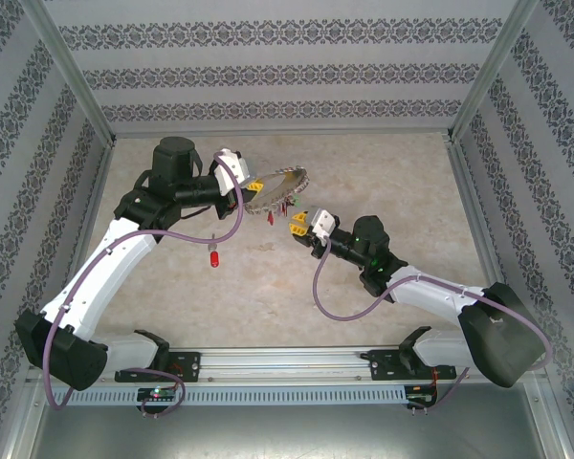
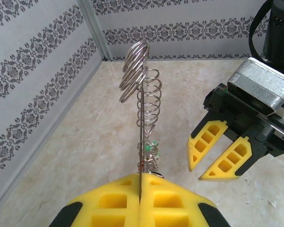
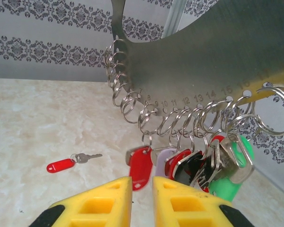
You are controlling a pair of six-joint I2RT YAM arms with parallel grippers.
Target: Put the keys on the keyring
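One key [image 3: 87,157] lying near-left of keyring [image 3: 203,61], light, slippery; we're judging tag [image 3: 60,166] best hold; left gripper [image 2: 140,183] clamping keyring; right gripper [image 3: 142,185] part-open, empty.

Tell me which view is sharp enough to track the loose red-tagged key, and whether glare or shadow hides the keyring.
Right wrist: the loose key is crisp and evenly lit; the keyring looks dark, shaded, yet its numbers read. Left wrist: keyring edge-on in the left tool, its rings sharp. Top external: even light, no glare, the key tiny.
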